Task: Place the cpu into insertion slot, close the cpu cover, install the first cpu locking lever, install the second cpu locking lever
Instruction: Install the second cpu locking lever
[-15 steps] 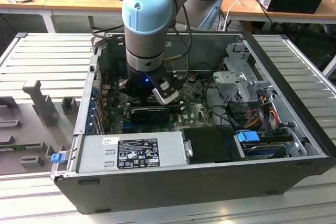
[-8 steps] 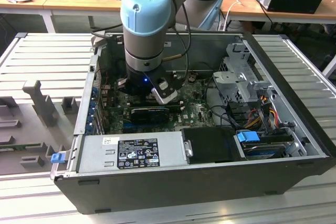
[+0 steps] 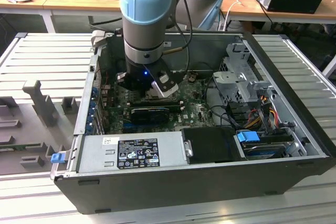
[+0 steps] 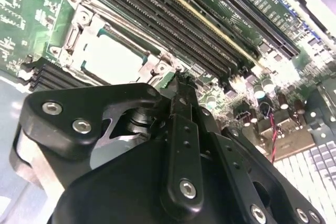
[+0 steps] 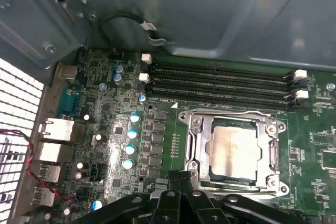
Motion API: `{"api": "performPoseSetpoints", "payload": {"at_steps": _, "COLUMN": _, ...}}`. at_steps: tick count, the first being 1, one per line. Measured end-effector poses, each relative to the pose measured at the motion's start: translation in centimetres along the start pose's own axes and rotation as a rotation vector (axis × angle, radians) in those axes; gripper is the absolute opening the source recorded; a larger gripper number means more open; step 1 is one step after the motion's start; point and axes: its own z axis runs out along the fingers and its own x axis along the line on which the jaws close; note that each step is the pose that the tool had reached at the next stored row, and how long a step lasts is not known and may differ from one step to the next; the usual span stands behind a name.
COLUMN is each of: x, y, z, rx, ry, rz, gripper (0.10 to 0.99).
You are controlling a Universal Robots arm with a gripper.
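Note:
The cpu [image 5: 233, 153] lies flat in the insertion slot [image 5: 185, 116] on the green board, its pale metal top facing up. The cpu cover [image 5: 196, 148] is folded down around it, and the chip shows through the square cut-out. In the second wrist view the cpu [image 4: 107, 59] sits just beyond the fingertips. My gripper [image 5: 181, 178] is shut with nothing in it, its tips close together at the edge of the socket frame. The gripper [image 4: 181, 80] points down at that edge. In the exterior view the gripper [image 3: 157, 88] hangs low inside the computer case.
Long black memory slots [image 5: 220, 85] run beside the socket, under the grey case wall [image 5: 210, 14]. Rear ports [image 5: 52, 129] and a red-black cable [image 5: 31, 150] lie at the board's far side. A power supply [image 3: 131, 153] and a drive cage [image 3: 241, 77] flank the arm.

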Motion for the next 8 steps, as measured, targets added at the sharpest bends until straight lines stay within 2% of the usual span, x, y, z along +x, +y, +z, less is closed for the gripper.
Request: {"api": "performPoseSetpoints", "payload": {"at_steps": 8, "x": -0.01, "y": 0.43, "z": -1.56, "rx": 0.003, "ry": 0.0004, "rz": 0.0, "gripper": 0.106}}
